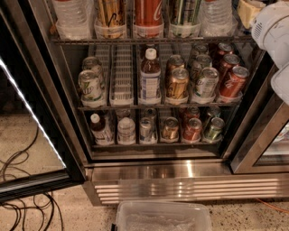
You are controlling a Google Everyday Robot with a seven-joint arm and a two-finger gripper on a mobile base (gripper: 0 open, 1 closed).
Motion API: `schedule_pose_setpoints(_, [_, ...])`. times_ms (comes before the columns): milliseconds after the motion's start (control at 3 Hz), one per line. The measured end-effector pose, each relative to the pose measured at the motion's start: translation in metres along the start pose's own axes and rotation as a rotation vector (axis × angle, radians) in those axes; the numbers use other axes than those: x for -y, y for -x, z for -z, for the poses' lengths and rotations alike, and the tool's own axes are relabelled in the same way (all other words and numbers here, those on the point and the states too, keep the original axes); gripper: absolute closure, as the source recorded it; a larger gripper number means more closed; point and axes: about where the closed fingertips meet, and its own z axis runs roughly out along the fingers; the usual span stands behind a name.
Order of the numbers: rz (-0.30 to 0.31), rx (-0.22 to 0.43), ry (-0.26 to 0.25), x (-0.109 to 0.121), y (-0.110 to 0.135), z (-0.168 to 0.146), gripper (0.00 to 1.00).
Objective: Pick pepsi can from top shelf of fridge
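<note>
Your tool (249,11) sits at the upper right of the open fridge (180,171), by the top shelf (149,40); you cannot tell its grip state.

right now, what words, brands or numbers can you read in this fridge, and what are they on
No text reads clearly.
On the red can on the top shelf: white script, too blurred.
On the gold can beside it: black mark, unreadable.
On the green-and-white cans at left: labels too blurred.
On the bottle below the red can: label too small.
On the gripper, top right at the edge of the fridge: no legible marking.
</note>
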Motion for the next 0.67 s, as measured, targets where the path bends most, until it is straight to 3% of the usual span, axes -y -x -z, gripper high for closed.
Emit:
schedule_pose_setpoints(333, [0.0, 0.0, 0.0, 0.0, 0.0, 0.0, 0.85])
schedule_pose_setpoints(667, [0.012, 0.038, -0.009, 0.002, 0.011, 0.002, 1.0])
